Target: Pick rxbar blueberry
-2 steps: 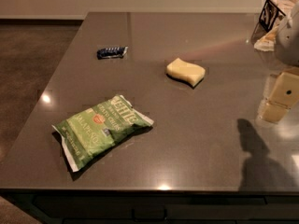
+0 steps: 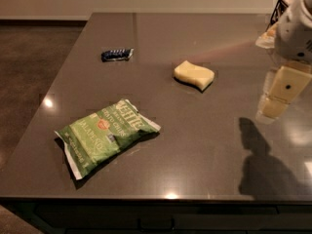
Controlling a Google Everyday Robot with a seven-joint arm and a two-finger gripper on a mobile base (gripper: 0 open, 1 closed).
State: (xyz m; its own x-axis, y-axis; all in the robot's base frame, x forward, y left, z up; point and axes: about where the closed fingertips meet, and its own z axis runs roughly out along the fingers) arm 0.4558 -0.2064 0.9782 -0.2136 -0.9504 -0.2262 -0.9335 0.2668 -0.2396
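The rxbar blueberry (image 2: 117, 54) is a small, flat, dark navy bar lying on the grey table (image 2: 204, 150) at the far left. My gripper (image 2: 277, 99) hangs above the table's right side, far to the right of the bar and not touching it. It is pale yellow under a white arm (image 2: 294, 28). Its shadow falls on the table near the front right.
A large green chip bag (image 2: 105, 134) lies at the front left. A pale yellow sponge (image 2: 194, 75) lies in the middle, between the bar and my gripper. A dark-framed object (image 2: 279, 9) stands at the far right corner. The floor drops away to the left.
My gripper has shifted slightly to the left over the table's right side. The bar, the sponge and the chip bag have not moved.
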